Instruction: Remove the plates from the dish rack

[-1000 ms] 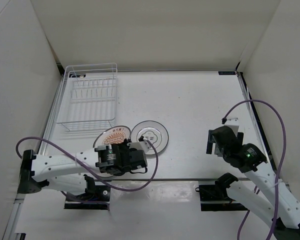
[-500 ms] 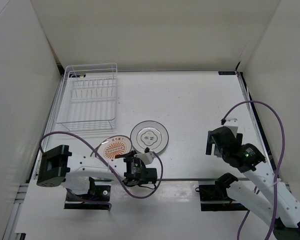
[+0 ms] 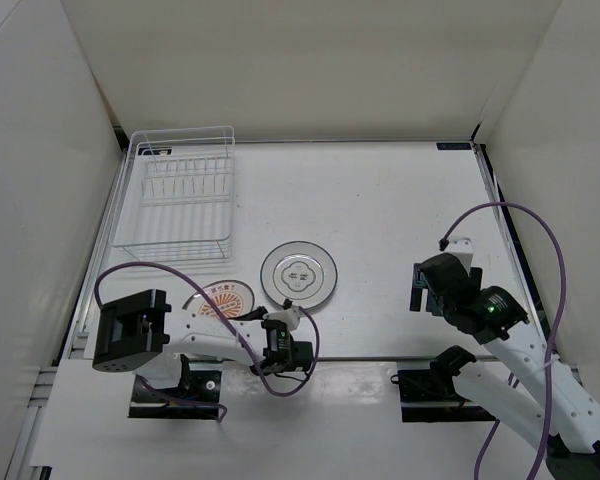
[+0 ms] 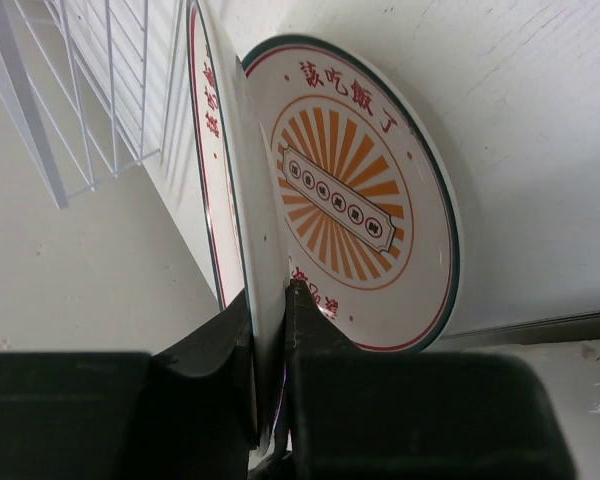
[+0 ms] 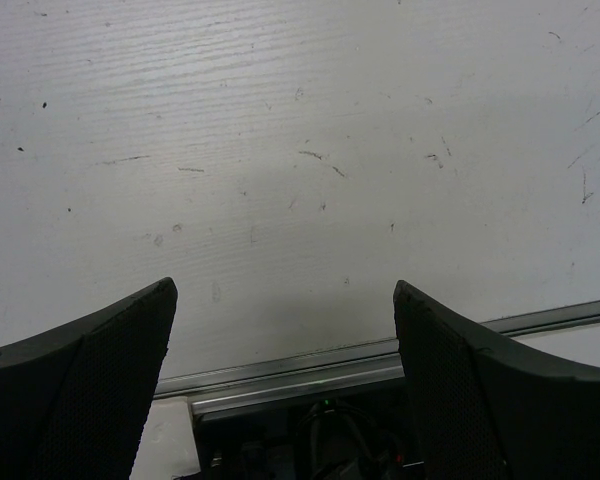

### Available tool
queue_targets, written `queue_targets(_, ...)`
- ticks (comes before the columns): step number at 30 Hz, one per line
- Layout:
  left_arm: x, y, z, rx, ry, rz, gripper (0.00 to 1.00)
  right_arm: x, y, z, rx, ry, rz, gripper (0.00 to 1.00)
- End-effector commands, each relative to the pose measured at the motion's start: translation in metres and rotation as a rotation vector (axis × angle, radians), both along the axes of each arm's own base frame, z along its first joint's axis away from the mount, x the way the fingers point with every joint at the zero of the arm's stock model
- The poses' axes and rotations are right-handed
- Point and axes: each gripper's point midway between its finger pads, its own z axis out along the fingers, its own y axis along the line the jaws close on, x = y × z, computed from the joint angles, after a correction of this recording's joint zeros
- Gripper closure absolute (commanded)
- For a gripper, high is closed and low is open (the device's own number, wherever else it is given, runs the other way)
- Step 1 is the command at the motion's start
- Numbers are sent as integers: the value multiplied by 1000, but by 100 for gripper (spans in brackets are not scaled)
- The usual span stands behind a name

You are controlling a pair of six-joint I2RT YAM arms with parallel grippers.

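The white wire dish rack stands at the far left with no plate showing in it; its wires show in the left wrist view. A white-grey ringed plate lies flat mid-table. An orange-patterned plate lies near the front left. My left gripper is shut on the rim of a thin edge-on plate with red lettering. A matching orange sunburst plate face shows right behind it. My right gripper is open and empty over bare table.
A metal rail runs along the table's near edge under the right gripper, also at the lower right of the left wrist view. White walls enclose the table on three sides. A purple cable loops over the left arm.
My left arm has come down toward the table, and the orange plate has moved with it. The right arm has barely moved.
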Motion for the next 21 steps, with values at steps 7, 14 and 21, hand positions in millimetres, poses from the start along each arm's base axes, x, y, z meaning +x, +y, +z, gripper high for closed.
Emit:
queue_targets(7,-4,6,-7,-8,-10,74,78,3,4,-1,6,-4,14,10)
queue_targets(14,-5,14,-14,7,-4,120,25,3,4,1,8,-7,14,10)
queue_targets(21,-5,5,-16,-16,51,119,2,3,4,1,10,-9,14,10)
